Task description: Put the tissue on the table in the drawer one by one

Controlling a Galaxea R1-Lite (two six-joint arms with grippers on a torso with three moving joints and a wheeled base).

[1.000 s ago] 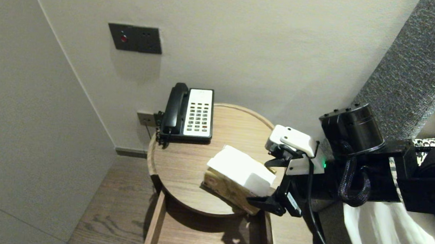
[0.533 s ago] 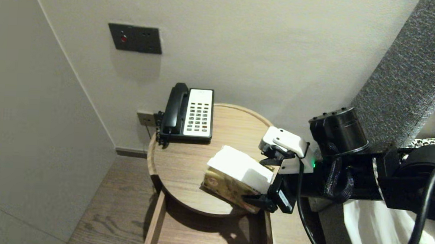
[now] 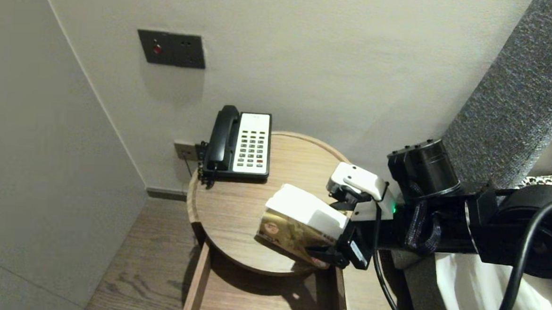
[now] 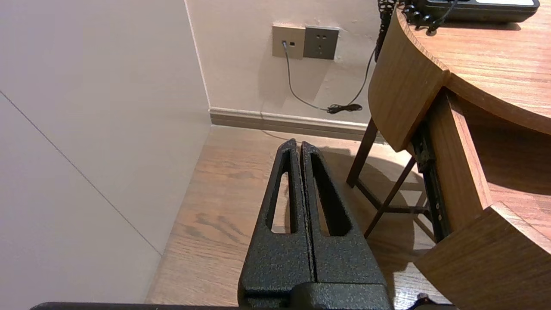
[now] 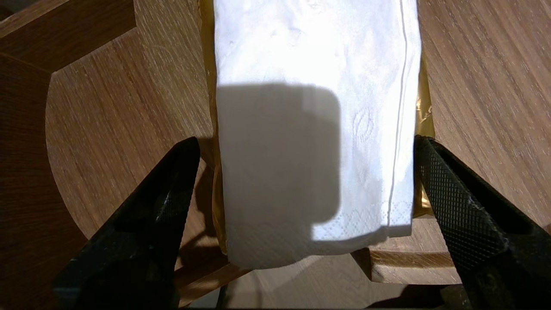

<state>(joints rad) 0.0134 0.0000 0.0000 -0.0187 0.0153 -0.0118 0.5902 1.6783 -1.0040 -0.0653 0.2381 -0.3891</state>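
The right tool (image 3: 333,233) moves closer in, released wide astride the tilting, gold-foil tissue pack (image 3: 296,217) on the round wooden table (image 3: 230,214); the left tool (image 4: 300,146) stays clenched.

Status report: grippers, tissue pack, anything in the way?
Right gripper open, straddling gold-wrapped white tissue pack at round wooden table edge. Left gripper shut, parked low. Black-and-white telephone clear behind.

Black right arm (image 3: 447,220), white wrist cover (image 3: 357,180), textured black right claw (image 5: 306,145).
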